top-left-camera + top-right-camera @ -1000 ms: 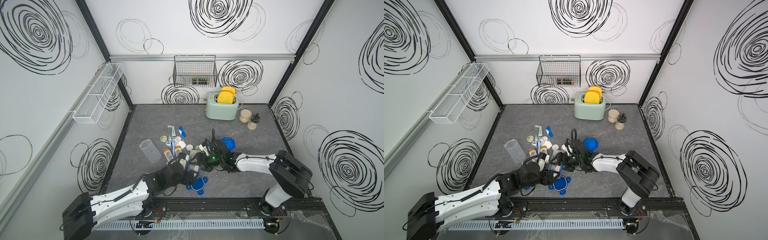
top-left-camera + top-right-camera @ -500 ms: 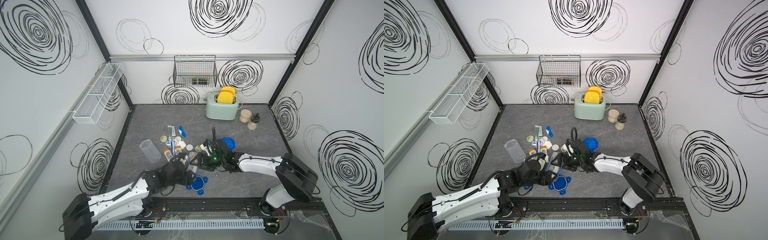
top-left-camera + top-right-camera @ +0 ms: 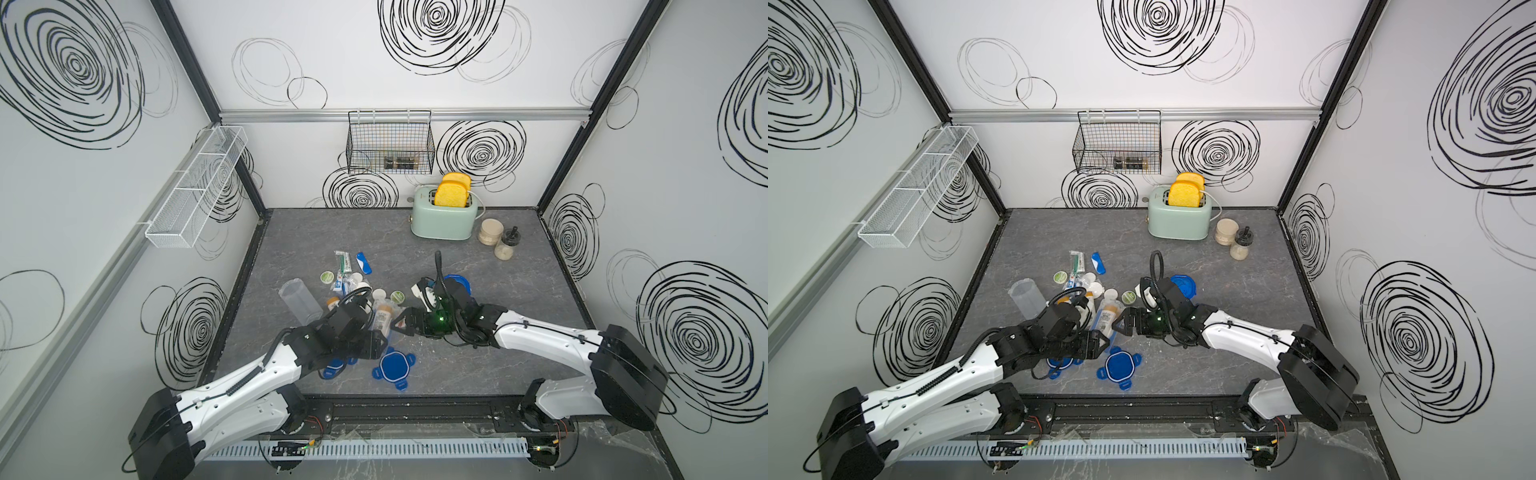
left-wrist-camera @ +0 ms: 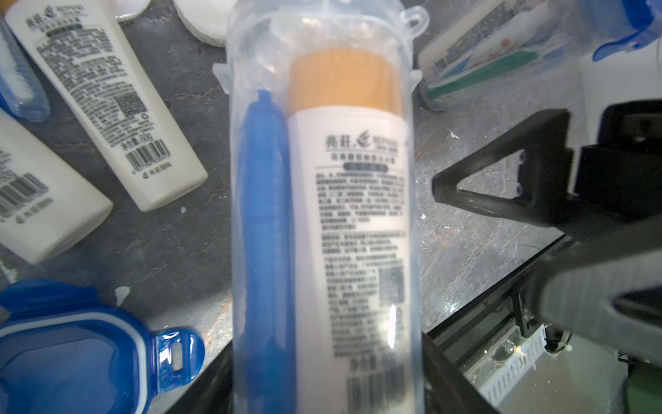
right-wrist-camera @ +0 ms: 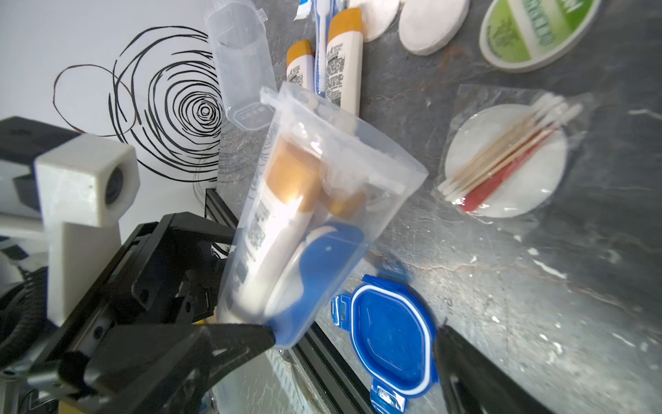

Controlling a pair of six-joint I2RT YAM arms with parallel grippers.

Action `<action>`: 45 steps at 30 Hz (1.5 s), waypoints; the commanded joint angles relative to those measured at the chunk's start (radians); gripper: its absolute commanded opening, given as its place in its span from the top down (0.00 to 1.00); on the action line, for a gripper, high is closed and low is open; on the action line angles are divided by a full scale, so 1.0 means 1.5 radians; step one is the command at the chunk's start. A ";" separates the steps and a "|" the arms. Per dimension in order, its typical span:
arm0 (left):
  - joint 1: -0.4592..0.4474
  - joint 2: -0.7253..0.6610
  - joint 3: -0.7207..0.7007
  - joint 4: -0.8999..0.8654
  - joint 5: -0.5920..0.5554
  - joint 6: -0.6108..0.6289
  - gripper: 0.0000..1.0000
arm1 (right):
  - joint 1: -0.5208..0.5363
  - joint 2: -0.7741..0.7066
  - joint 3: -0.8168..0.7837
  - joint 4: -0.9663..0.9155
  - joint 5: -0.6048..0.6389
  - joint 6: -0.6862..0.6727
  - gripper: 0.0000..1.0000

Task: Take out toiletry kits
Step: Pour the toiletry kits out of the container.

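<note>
1. Step judged: emptying the held jar. The clear jar [image 4: 322, 222] was clamped near its base by the left gripper [image 3: 1096, 345] and tilted, with its mouth pointed toward the loose heap.
2. The right gripper [image 5: 354, 333] was spread wide with nothing pinched. One finger was just beside the jar's base end.
3. Inside the jar, a cream bottle [image 4: 358, 215] was seen with its tan cap [image 4: 344, 79] toward the mouth and a blue folding toothbrush [image 4: 265, 215] alongside. A second tan cap was glimpsed in the right wrist view; anything further could not be resolved.
4. Suggested: the mouth should be tipped lower so the contents slide out. Otherwise the right claw should be brought round to the mouth and closed on a cap, not on the wall. The thin wall would likely flex, so the clamp should be kept firm.
5. An empty jar [image 3: 300, 300] lay on its side beside the heap, and a blue lid [image 3: 392, 368] lay off near the front edge.
6. Loose bottles [image 4: 107, 100] and a green round tin [image 5: 537, 32] were already out on the table [image 3: 498, 257].
</note>
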 commanded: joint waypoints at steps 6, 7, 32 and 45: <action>0.034 0.057 0.113 -0.092 0.039 0.077 0.80 | -0.007 -0.139 -0.048 -0.067 0.045 -0.093 0.04; 0.039 0.068 0.126 -0.109 0.046 0.085 0.80 | -0.012 -0.157 -0.057 -0.075 0.049 -0.104 0.04; 0.155 0.246 0.290 -0.303 0.170 0.159 0.86 | -0.050 -0.381 -0.240 -0.045 0.096 -0.176 0.06; 0.146 0.281 0.326 -0.342 0.173 0.137 0.85 | -0.051 -0.462 -0.285 -0.059 0.101 -0.177 0.06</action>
